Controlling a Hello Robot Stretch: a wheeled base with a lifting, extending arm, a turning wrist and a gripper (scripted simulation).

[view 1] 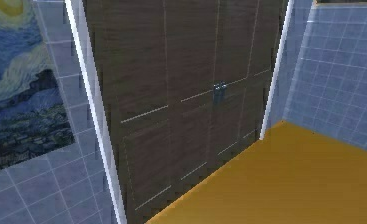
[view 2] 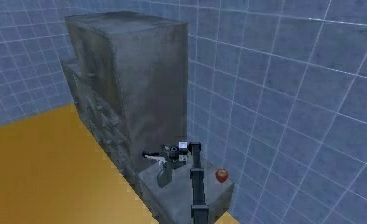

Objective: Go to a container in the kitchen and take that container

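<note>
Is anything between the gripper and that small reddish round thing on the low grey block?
No separate object shows. The gripper sits left of the arm's dark bar, the small reddish round thing right of it, so only the arm itself lies between.

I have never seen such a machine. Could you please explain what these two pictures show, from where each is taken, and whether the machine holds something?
This is a wheeled robot with one arm, in a simulated house. The forward view looks ahead: a dark wooden door, a painting on the blue tiled wall, yellow floor. The arm side view looks sideways from the robot's body: the dark bar is the arm, its fingers near a tall grey cabinet. On a low grey block beside it sits a small reddish round thing. Whether the fingers hold anything cannot be told.
</note>
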